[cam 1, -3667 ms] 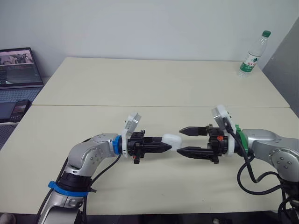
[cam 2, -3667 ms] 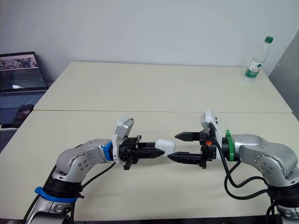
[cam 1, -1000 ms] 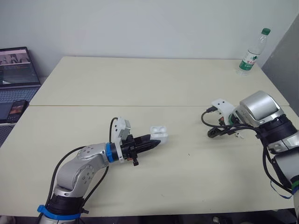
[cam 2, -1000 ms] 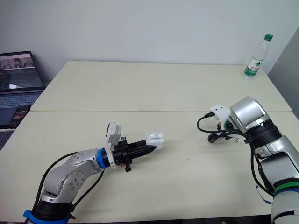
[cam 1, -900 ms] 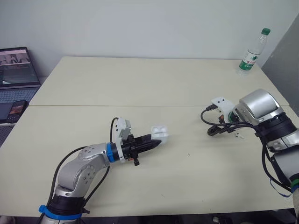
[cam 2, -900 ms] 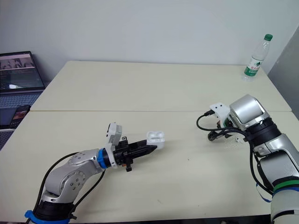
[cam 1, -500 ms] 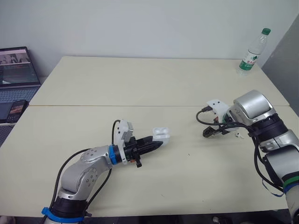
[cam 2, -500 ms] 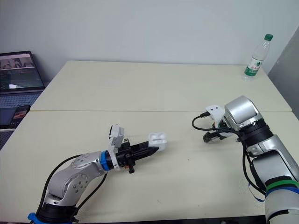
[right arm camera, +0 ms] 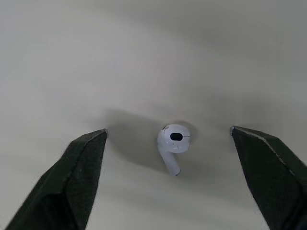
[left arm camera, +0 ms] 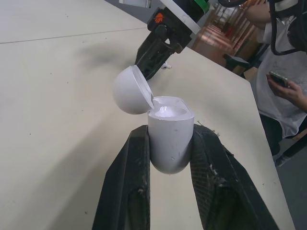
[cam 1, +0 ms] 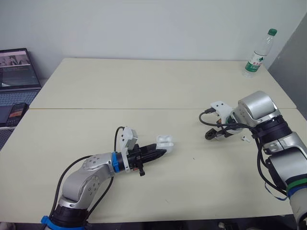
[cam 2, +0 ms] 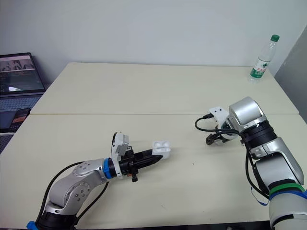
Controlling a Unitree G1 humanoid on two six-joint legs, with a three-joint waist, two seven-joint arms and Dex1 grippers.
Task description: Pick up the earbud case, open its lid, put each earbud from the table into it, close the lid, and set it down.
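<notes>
L tool (cam 1: 162,153) grips earbud case (left arm camera: 169,132) mouth-up, lid (left arm camera: 128,90) open; R tool (right arm camera: 169,130) spread astride earbud (right arm camera: 173,139).

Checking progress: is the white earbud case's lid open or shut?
Open: the white rounded earbud case has its lid hinged back, cavity exposed.

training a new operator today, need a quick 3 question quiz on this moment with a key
1. Short answer: which tool holds the earbud case?
2. True or false: the case's lid is shut.
3. Pick one: what lies on the table between the fingers of the open right tool?
A. a coin
B. an earbud
C. a key

Key
1. The left tool, shut on the case.
2. False: the lid is swung open.
3. B
</notes>
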